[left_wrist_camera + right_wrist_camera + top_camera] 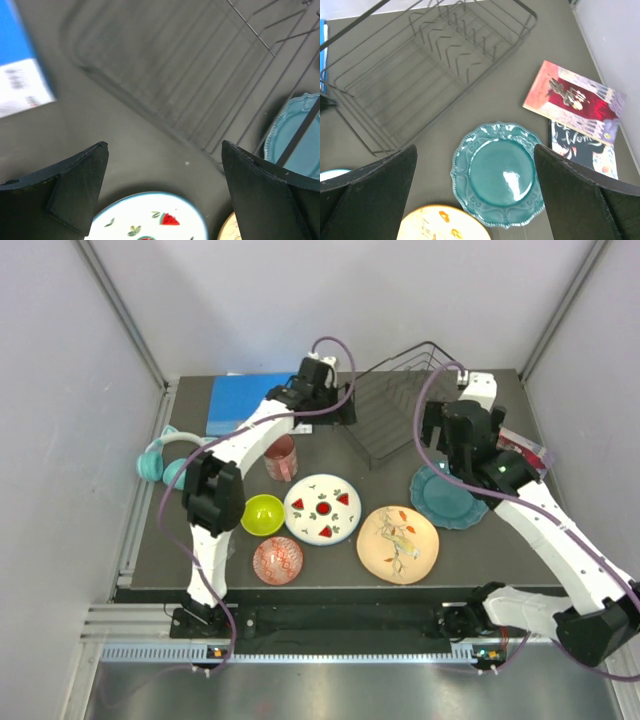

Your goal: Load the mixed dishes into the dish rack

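Currently my left gripper [165, 150] and right gripper [475, 147] hang spread and empty, the dish rack [395, 410] bare at far centre, and a shallow pinch could skid the flat teal scalloped plate [497, 172] right into the books [572, 100].

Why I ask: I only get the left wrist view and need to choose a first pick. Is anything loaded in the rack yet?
Observer: No. The top and right wrist views show the dish rack with no dish in it.
Operator: Any cups near my arm?
Observer: Yes. A red mug sits close beside the left arm, outside your frame.
Operator: Where is the right tool?
Observer: The right tool is open above the teal scalloped plate, which lies flat outside the rack.
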Available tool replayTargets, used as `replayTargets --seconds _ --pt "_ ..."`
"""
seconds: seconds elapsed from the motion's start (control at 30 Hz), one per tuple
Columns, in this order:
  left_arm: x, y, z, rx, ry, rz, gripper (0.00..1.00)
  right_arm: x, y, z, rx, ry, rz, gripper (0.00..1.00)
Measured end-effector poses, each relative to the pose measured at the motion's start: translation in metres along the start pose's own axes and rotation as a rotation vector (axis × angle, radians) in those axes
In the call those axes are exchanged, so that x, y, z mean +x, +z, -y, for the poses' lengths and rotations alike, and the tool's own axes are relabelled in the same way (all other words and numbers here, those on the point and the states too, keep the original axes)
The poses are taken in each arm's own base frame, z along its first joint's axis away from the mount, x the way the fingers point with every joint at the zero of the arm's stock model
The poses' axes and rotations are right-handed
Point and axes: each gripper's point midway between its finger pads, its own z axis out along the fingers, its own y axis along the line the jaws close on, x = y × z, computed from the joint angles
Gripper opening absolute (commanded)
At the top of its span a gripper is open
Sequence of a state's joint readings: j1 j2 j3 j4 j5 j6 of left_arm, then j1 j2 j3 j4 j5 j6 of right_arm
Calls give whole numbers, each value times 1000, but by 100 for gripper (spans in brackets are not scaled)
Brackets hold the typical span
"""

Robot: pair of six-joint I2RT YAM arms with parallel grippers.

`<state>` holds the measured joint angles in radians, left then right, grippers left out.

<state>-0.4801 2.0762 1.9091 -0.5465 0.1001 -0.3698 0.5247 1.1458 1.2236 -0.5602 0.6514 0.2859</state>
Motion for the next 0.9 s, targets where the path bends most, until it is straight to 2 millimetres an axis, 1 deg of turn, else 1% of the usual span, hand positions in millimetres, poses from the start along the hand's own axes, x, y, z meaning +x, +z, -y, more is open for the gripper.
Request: replayTargets --seconds 0.07,0.13,0.33,0.47,0.53,0.57,0.67,0.7,0.77,0.8,0.9 --pt "10 11 14 7 -7 -18 99 0 -6 7 10 18 9 100" --pt "19 20 21 5 -23 -35 99 1 -11 14 23 30 14 100" --pt "28 34 14 -39 -65 -44 99 8 -18 27 50 33 9 100" --pt "32 44 12 -53 -71 -42 98 9 -20 31 57 30 6 100" --pt "35 50 11 -65 -68 -41 89 9 -21 33 61 30 5 100" --pt "37 55 12 -67 -65 -41 76 10 -21 34 63 29 3 100" --pt "47 65 13 -72 -56 -54 53 11 -21 37 69 30 1 100" --pt "49 68 15 -67 -57 -55 44 13 -21 38 72 29 -2 100" --pt "47 69 18 -65 -60 -40 37 16 -21 40 76 27 -8 100" --pt "44 69 17 -87 -82 -26 32 19 -20 41 80 23 -15 100" --pt "38 70 10 -97 -95 -8 24 23 -19 41 78 19 -25 100"
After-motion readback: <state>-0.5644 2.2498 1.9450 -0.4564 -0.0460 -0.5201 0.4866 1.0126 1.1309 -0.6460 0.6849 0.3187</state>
